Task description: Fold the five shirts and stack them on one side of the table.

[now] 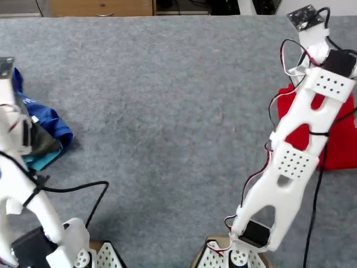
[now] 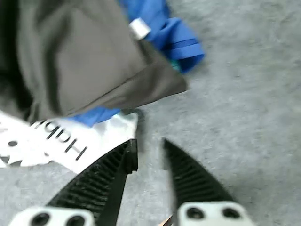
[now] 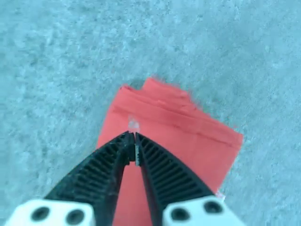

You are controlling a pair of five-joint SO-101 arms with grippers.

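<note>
A grey, felt-like cloth covers the table, nubbly all over. The white right arm stretches long and nearly straight out over the red shirt, so from above its perforated plates and red and black wires hide much of that shirt. The left arm is bent in close at the side of the table opposite the red shirt, with a black cable looping off it.

Well apart from the red shirt, right across the table, lies a rumpled pile of soft cloth: a grey shirt draped on top, a blue shirt bunched beyond it, and a white shirt with dark print lying flat below (a teal edge peeks out too). The red shirt is folded into a neat flat rectangle with layered edges.

The left gripper hangs over bare table just beside the pile, its ribbed black jaws a narrow gap apart and empty. The right gripper points down over the red shirt with its tips pressed together; I can't tell whether they touch the cloth. A small pale tag sits just past them.
</note>
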